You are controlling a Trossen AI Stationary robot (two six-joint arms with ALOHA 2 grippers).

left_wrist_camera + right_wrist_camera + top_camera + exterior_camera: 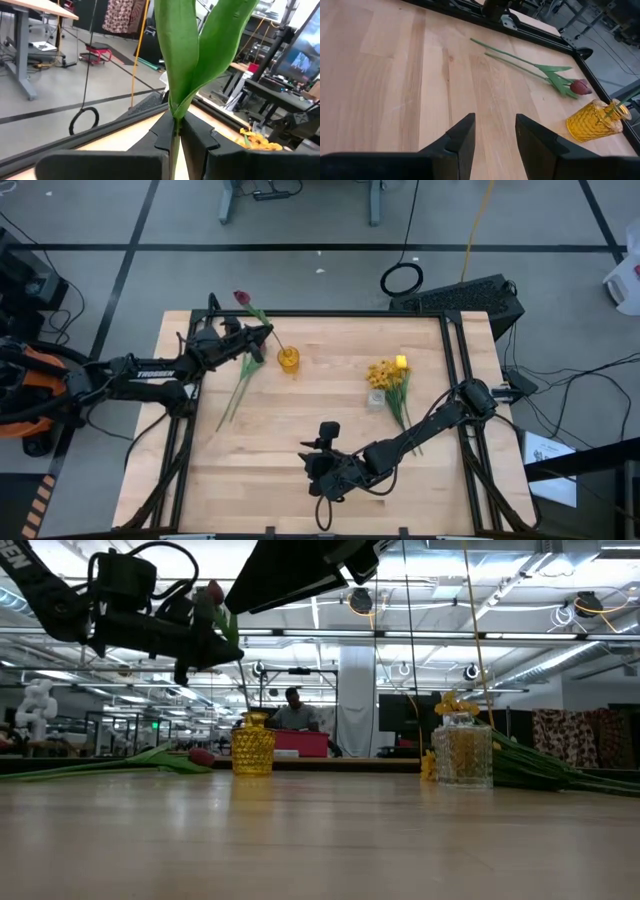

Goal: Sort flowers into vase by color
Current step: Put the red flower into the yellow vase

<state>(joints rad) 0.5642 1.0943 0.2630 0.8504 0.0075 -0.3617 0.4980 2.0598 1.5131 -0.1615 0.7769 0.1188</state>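
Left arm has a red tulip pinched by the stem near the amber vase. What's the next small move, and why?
Probably tip the red tulip upright and lower its stem end further into the mouth of the amber vase. The left gripper is shut on the stem beside the vase, above the table, with the bloom pointing away, and the stem end is already in the vase's mouth. The right gripper waits open near the front edge.
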